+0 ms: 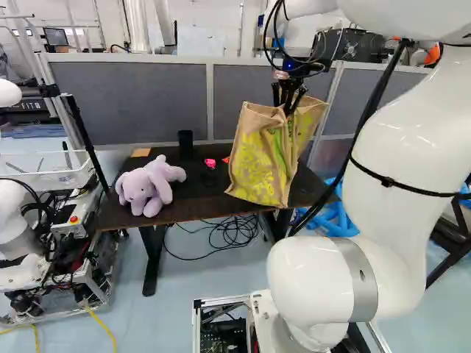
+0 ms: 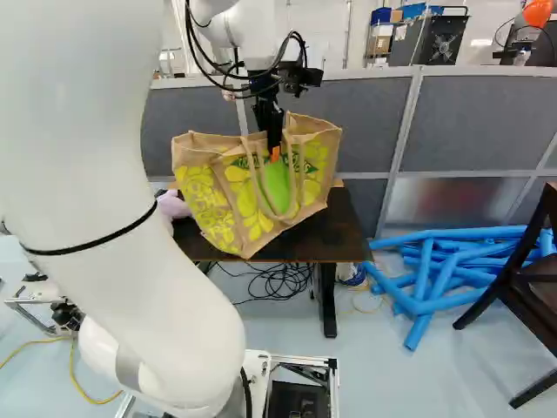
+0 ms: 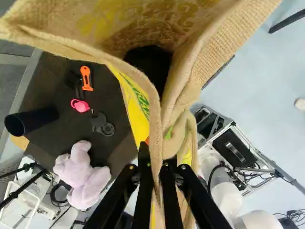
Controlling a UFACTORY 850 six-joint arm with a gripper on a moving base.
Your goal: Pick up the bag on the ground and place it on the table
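Gripper [image 1: 288, 104] is shut on the upper edge of the tan and yellow bag [image 1: 259, 158], which hangs tilted from it with its mouth up. In the wrist view the two fingers of the gripper [image 3: 156, 164] pinch the bag's burlap [image 3: 228, 52] from both sides, with its opening ahead of them. The dark brown table [image 1: 188, 211] stands behind and beneath the bag in the left base view; whether the bag's bottom touches it, I cannot tell.
On the table are a purple plush toy [image 1: 147, 187], a black cup [image 1: 185, 142], a pink item [image 3: 80, 105] and an orange one [image 3: 86, 78]. Another robot [image 1: 18, 228] is at the left. Blue tubes [image 2: 435, 270] and a dark chair [image 2: 513, 292] stand to the right.
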